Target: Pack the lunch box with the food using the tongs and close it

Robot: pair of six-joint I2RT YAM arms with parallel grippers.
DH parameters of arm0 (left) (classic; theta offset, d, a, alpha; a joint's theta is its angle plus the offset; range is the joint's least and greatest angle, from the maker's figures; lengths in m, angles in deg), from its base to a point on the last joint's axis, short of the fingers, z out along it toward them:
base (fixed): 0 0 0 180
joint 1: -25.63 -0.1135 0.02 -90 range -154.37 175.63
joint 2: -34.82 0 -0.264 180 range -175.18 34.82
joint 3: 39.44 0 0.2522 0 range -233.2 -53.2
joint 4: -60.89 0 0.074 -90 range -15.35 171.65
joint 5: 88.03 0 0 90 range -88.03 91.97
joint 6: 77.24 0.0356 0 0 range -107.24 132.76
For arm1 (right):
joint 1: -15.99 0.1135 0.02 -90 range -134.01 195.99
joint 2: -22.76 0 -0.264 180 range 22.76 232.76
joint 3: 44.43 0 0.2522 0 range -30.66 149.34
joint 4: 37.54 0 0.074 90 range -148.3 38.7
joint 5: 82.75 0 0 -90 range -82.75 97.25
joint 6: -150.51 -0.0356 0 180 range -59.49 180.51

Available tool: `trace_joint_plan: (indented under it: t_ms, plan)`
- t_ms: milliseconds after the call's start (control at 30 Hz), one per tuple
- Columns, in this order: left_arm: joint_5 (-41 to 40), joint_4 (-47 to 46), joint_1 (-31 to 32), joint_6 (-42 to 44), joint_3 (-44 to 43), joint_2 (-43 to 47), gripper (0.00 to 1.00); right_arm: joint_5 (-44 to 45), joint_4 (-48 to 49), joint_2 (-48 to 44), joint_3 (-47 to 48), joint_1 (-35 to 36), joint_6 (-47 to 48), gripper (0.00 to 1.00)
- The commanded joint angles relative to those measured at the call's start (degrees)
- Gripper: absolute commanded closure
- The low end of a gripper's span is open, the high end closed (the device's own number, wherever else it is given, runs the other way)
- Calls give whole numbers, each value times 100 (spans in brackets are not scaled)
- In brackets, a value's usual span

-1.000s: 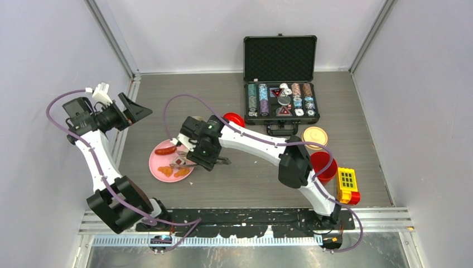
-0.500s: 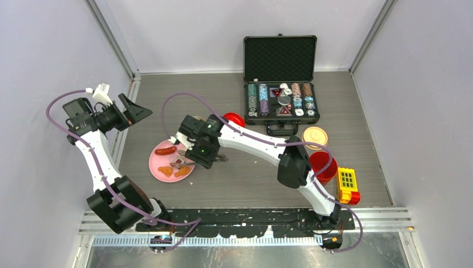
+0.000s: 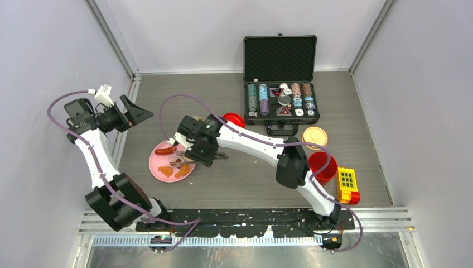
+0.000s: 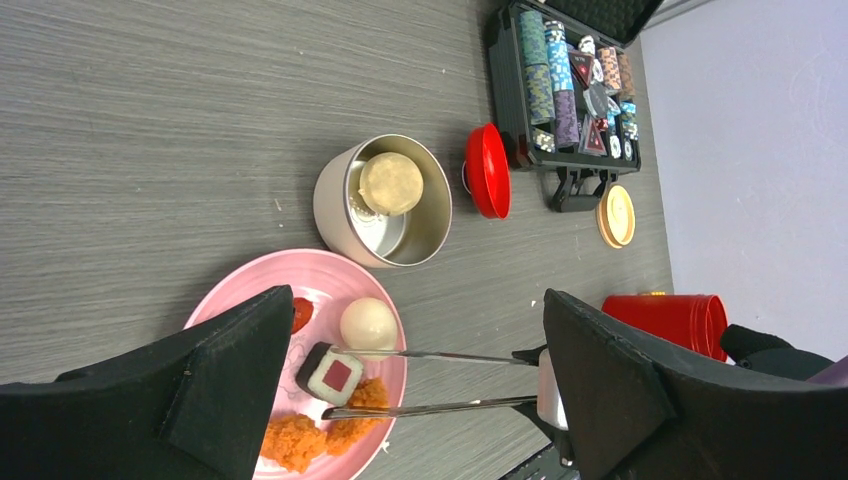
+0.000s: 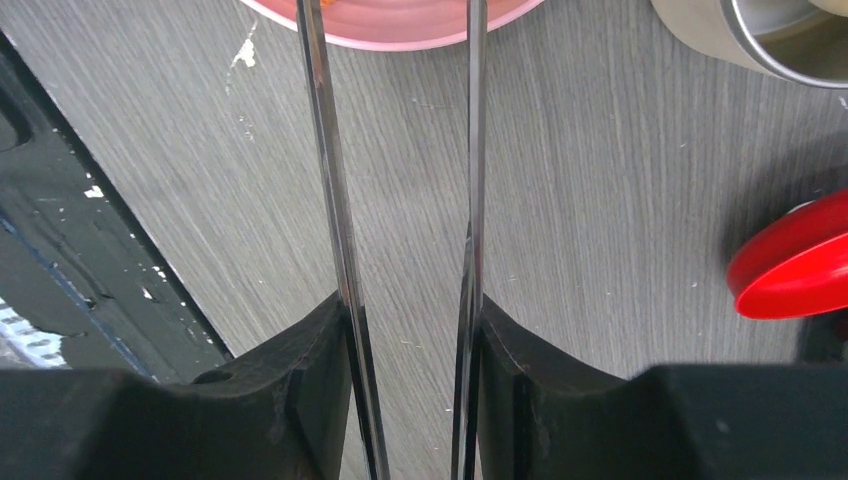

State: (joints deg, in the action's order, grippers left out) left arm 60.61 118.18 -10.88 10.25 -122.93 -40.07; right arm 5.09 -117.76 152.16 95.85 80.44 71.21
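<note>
1. Jaws of the left gripper [image 4: 416, 295] were spread wide, nothing held.
2. Tongs [image 4: 440, 356] were clamped in the right gripper [image 5: 410, 330], part-squeezed.
3. Tong tips were set either side of the white cube [image 4: 330, 374] on the pink plate [image 4: 250, 285].

Bare grey wood-grain bench [image 3: 245, 184] runs between the flat pink plate [image 3: 156, 162] and tall red canister [image 3: 323, 166], but the right arm [image 3: 251, 139] slants over it, its end effector [image 5: 410, 320] holding long thin shiny metal tongs [image 5: 331, 200] over the plate. Just behind stand a round steel bowl [image 4: 332, 203] and red handled lid [image 3: 233, 119].
</note>
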Motion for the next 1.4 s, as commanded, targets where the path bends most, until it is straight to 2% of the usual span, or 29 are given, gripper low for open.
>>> trace_joint_plan:
  t_ms: [0, 233, 500, 667, 933, 1133, 1367]
  plan:
    - [205, -58, -43, -3, -260, 14, 3, 488, 46, 94, 356, 24, 183, 53]
    - [185, -19, -40, 4, -307, 31, 3, 864, 173, 223, 542, -54, 328, 54]
    - [193, -29, -47, -39, -331, 11, 3, 301, 127, -25, 657, -74, 556, 54]
    - [231, -30, -43, -49, -305, 40, 3, 7, 44, -384, 516, -75, 1172, 53]
    - [255, -55, -44, -92, -244, 33, 3, 592, -1, -541, 538, -73, 2252, 55]
    - [237, -57, -41, -84, -234, 22, 3, 658, -473, -364, 820, -77, 3142, 49]
    - [215, -93, -44, -93, -186, 3, 3, 776, -547, -76, 1052, -141, 3327, 49]
